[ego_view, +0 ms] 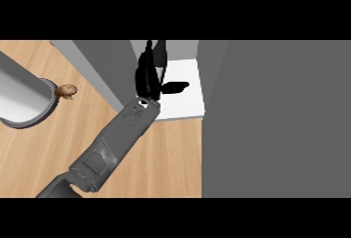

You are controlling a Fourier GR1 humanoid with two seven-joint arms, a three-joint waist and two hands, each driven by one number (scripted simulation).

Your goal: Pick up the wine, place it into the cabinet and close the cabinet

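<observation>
Step in hand, judged: placing stage, i.e. wine going into the cabinet (274,116); door closing not yet done

- Left hand (152,76) up at cabinet opening, over left edge of white shelf (184,93), forearm running down-left from cabinet across worktop (171,158)
- Grey door panel (103,65) stands open, slanting away from cabinet on its left side; hand sits between panel and shelf
- Hand state: cannot tell. All black against dark gap, no clear outline of open vs. closing round sth
- Wine: not separable from hand. Dark narrow shape (162,51) rising above hand at cabinet's left edge could be bottle or part of hand; no bottle seen standing alone on shelf or on worktop beside cabinet
- Right hand: not in view
- Misc: grey round vessel (24,104) and small brown item (66,90) on worktop, well left of cabinet, beyond door panel

Next move calls for (est.): if bottle is in hand, set upright on shelf further inside cabinet, release, pull arm clear of opening w/o clipping door panel; then swing panel shut toward cabinet. Check bottle is fully inside before closing
</observation>
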